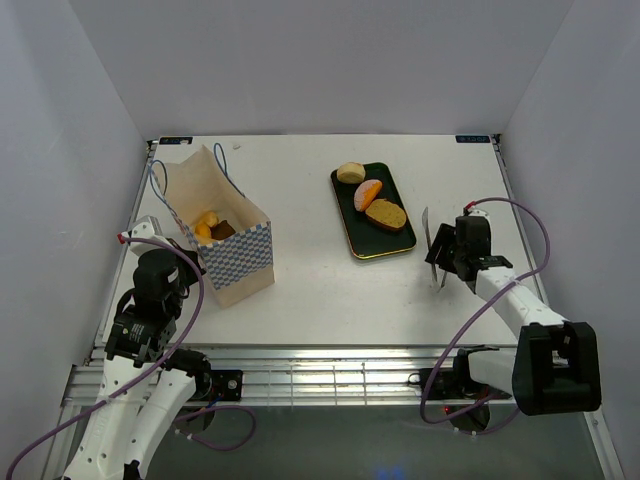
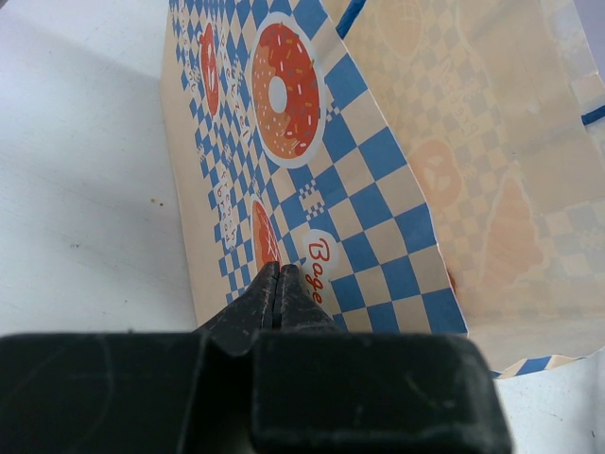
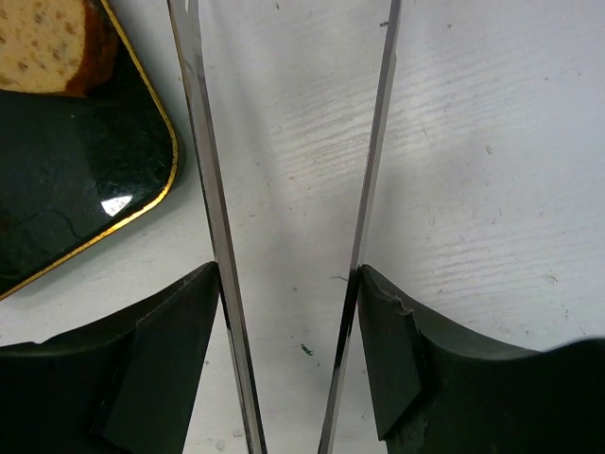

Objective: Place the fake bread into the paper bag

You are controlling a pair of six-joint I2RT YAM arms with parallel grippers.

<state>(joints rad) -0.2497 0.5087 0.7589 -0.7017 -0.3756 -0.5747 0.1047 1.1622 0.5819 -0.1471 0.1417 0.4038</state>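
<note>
The paper bag (image 1: pixel 225 240) stands open at the left, and golden fake bread pieces (image 1: pixel 208 226) show inside it. Three more bread pieces lie on the dark tray (image 1: pixel 352 228): a round bun (image 1: pixel 350 173), an orange and white piece (image 1: pixel 369 194) and a brown slice (image 1: pixel 385 215). My left gripper (image 2: pixel 277 274) is shut and empty, its tips against the checkered side of the bag (image 2: pixel 378 189). My right gripper (image 3: pixel 288 284) is just right of the tray. Its fingers (image 3: pixel 180 322) press on the two arms of metal tongs (image 3: pixel 203 189), which stand spread with nothing between them.
The gold-rimmed tray corner (image 3: pixel 85 189) and the brown slice (image 3: pixel 47 43) lie left of the tongs in the right wrist view. White walls enclose the table on three sides. The bag's blue string handles (image 1: pixel 158 180) stick up at its top edge.
</note>
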